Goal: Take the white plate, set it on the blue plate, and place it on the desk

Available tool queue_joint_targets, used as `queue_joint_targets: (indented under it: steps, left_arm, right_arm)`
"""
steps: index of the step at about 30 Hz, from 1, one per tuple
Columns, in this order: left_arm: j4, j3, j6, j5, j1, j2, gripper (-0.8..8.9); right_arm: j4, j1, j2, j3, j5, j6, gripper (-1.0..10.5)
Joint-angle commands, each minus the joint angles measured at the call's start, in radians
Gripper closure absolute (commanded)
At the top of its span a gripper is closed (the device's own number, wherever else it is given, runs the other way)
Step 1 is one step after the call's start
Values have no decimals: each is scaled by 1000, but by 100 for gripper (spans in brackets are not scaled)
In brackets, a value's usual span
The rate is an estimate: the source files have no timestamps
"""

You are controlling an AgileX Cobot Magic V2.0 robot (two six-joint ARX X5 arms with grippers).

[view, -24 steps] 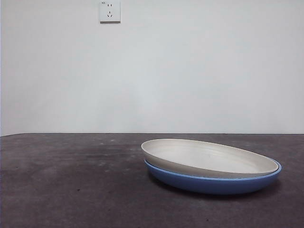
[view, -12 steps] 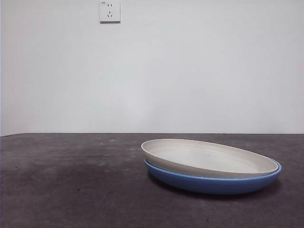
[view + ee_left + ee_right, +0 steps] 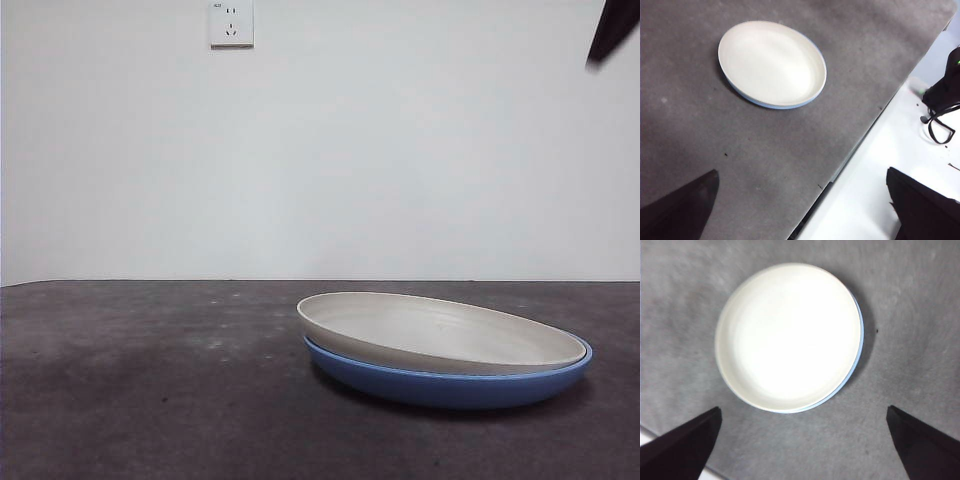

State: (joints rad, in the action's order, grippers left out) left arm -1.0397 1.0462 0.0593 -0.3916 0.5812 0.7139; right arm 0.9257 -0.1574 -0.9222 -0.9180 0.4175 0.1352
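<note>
— Grey desk is lying under everything. What is sitting on it?

— The blue plate, with the white plate resting inside it, a bit off-centre.

— How is it going to feel?

— Probably stiff, smooth and slippery, so gripping its rim is looking best.

— And the arms?

— The right gripper is hanging above the plates, jaws apart. The left gripper is waiting off to one side, jaws apart too.
</note>
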Motion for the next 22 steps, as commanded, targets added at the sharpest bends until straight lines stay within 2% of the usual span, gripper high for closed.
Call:
queue_joint_targets:
  steps: [1, 7, 14, 22]
  left_arm:
    - [16, 8, -8, 1, 8, -9, 273]
    - [18, 8, 5, 1, 8, -23, 273]
    - [16, 8, 8, 1, 8, -23, 273]
    - [16, 8, 19, 1, 8, -23, 273]
  right_arm:
    - [-63, -4, -84, 21, 8, -1, 349]
    - [-188, -4, -294, 22, 113, 13, 349]
    - [-292, -4, -495, 22, 98, 13, 349]
    - [-357, -6, -611, 22, 99, 14, 349]
